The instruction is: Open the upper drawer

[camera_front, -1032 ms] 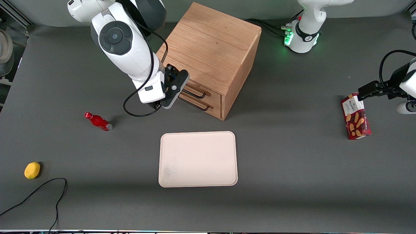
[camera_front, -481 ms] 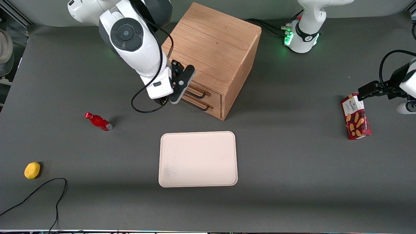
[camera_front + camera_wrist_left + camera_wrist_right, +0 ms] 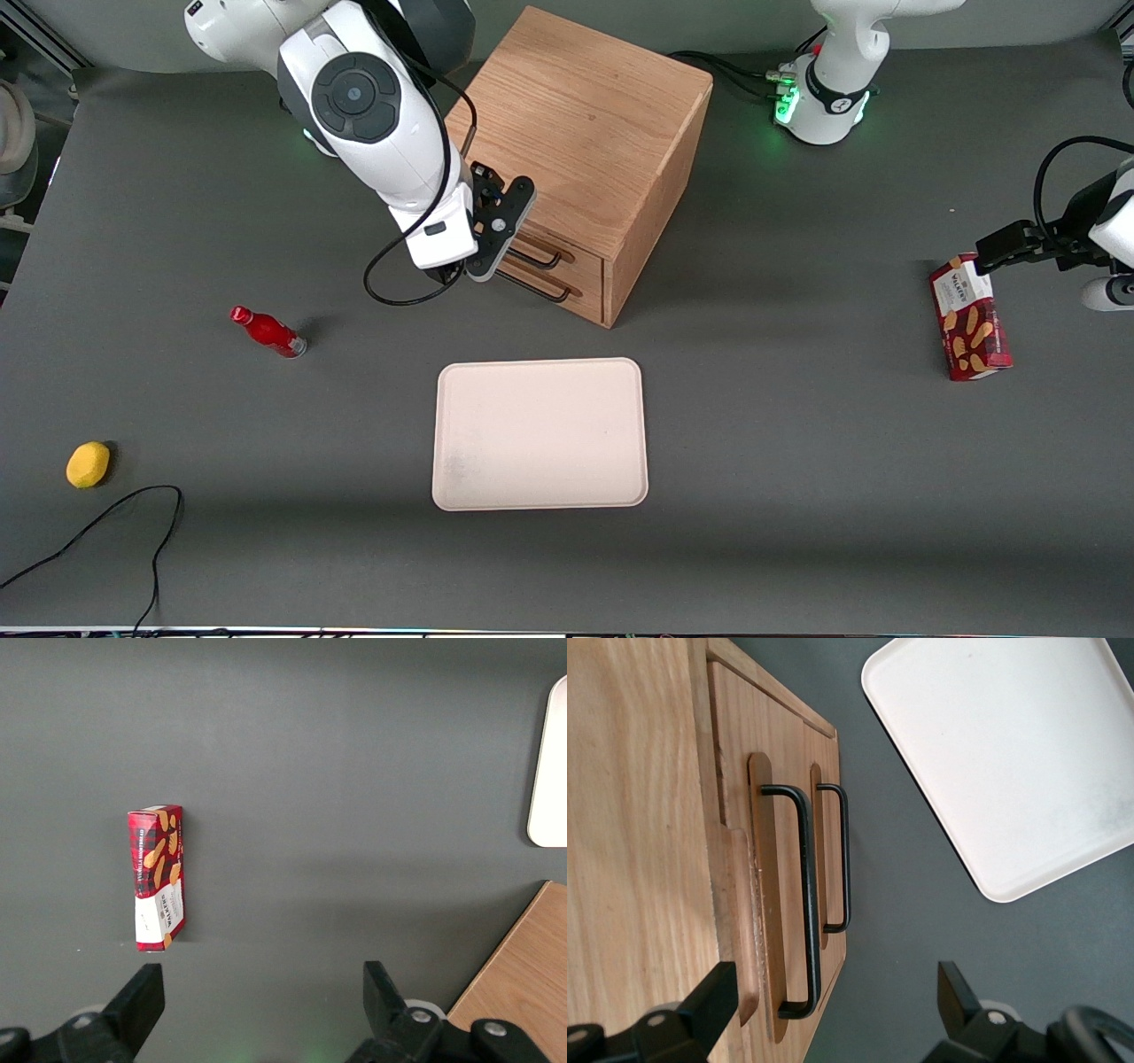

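A light oak cube cabinet [image 3: 576, 142] with visible straight grain stands on the matte dark grey table [image 3: 797, 487] near the edge farthest from the front camera, about midway along it. The upper drawer [image 3: 764, 895], topmost of its two, sits closed and flush; its oak-grain front carries a long, thin black wire handle [image 3: 804, 904] bent into a squared loop. The lower drawer [image 3: 828, 859] carries a matching, shorter-looking handle. The gripper [image 3: 833, 1010] hangs just in front of the upper drawer at the cabinet's top edge, its two dark fingers [image 3: 709, 1001] spread wide apart and released, with the upper handle lying below them, untouched. Nearer the camera lies a smooth cream tray [image 3: 539, 434], a rectangle with rounded corners. Toward the working arm's end lie a glossy red bottle [image 3: 268, 331] on its side and, near the front corner, a rounded yellow lemon [image 3: 88, 464]. Toward the parked arm's end lies a red tartan biscuit box [image 3: 969, 317]
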You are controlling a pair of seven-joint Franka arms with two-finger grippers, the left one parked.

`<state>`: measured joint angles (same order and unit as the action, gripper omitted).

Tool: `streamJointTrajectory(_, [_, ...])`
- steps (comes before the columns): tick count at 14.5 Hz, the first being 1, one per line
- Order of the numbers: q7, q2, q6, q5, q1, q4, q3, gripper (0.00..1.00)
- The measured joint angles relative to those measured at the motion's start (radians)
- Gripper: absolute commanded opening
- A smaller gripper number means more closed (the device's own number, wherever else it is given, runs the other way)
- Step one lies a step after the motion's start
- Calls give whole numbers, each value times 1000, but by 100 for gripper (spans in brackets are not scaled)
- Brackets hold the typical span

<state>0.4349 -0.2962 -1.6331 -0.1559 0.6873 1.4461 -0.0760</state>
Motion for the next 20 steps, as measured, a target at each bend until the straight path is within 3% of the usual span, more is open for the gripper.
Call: streamJointTrajectory(20, [2,7,-172,0,1,160,-2,100])
